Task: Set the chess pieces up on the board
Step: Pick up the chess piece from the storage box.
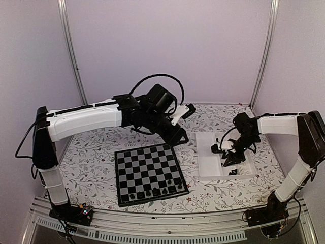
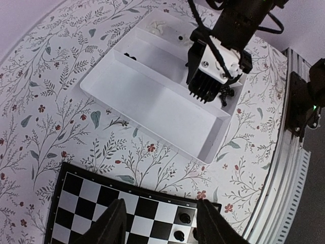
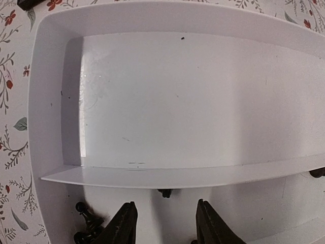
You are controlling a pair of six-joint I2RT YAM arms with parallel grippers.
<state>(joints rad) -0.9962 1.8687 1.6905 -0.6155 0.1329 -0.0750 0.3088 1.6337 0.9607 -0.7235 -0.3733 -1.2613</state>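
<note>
Black chess pieces (image 1: 155,192) stand upright on the board (image 1: 150,174), with others loose in the tray (image 1: 208,170).
We see the flat, checkered board lying slightly skewed under the left gripper (image 2: 160,223), whose jaws stand half apart around nothing. Round-headed pieces stand vertical beneath that gap. The right gripper (image 3: 165,223) hangs in the glossy white tray with its jaws part-open, and they pinch nothing. Tumbled pieces lie just left of them.

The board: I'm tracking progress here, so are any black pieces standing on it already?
Yes, several black chess pieces stand in the row along the board's near edge.
</note>
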